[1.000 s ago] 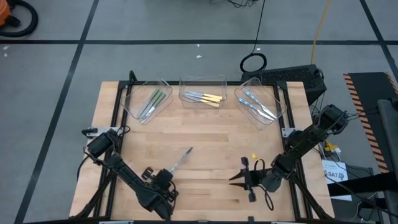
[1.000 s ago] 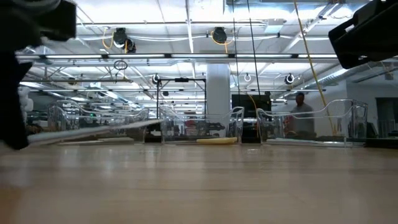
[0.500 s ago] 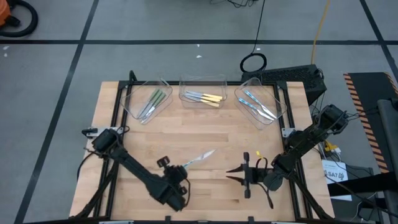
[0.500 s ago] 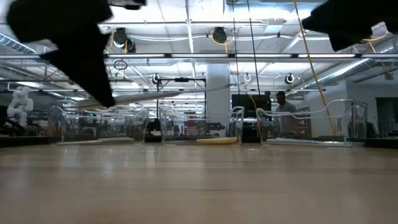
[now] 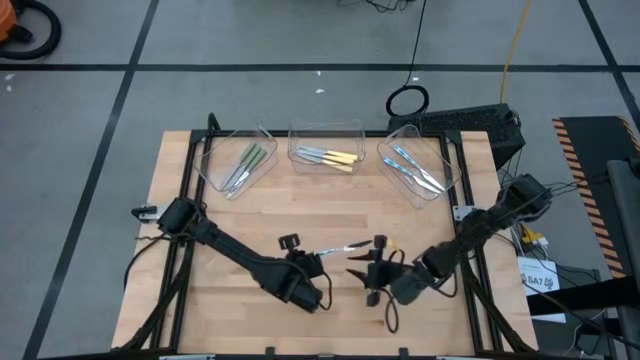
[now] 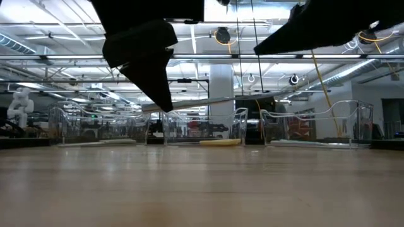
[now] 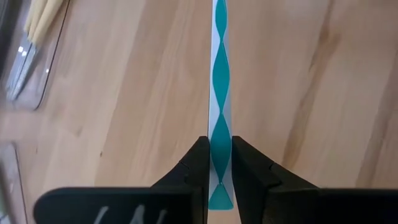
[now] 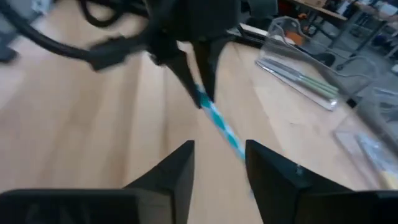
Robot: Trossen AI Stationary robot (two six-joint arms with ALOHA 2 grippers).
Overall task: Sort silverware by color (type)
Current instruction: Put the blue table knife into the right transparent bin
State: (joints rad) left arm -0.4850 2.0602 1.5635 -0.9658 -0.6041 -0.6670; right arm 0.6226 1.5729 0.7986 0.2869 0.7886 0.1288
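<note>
My left gripper [image 5: 312, 258] is shut on a slim utensil [image 5: 345, 247] with a twisted light-blue and white handle, carried above the table's middle. In the low view the utensil [image 6: 196, 103] lies level in the air below my left gripper [image 6: 158, 94]. My right gripper [image 5: 358, 270] is open just right of it and faces it. In the right wrist view the utensil's free end [image 8: 233, 142] points into the gap between my open fingers [image 8: 180, 165]; I see no touch. Other utensils lie sorted in three clear trays at the far edge. My left gripper pinches the utensil's twisted handle [image 7: 221, 163] between its two fingers [image 7: 196, 165], near one end. The fingers lie along the utensil, which sticks straight out ahead of them toward the table's right. It is lifted clear of the table and roughly level.
Three clear trays stand along the far edge: the left tray [image 5: 215, 165] holds green-handled pieces, the middle tray [image 5: 325, 132] yellow-handled ones, the right tray [image 5: 445, 165] light-blue ones. Bare wood lies between the trays and the grippers. A black cable ring [image 5: 407, 100] lies beyond the table.
My left gripper has carried the utensil from low over the near-left part of the table up and toward the right and far side. The utensil now hangs clear and level. My right gripper has moved left toward the utensil's free end, still open.
</note>
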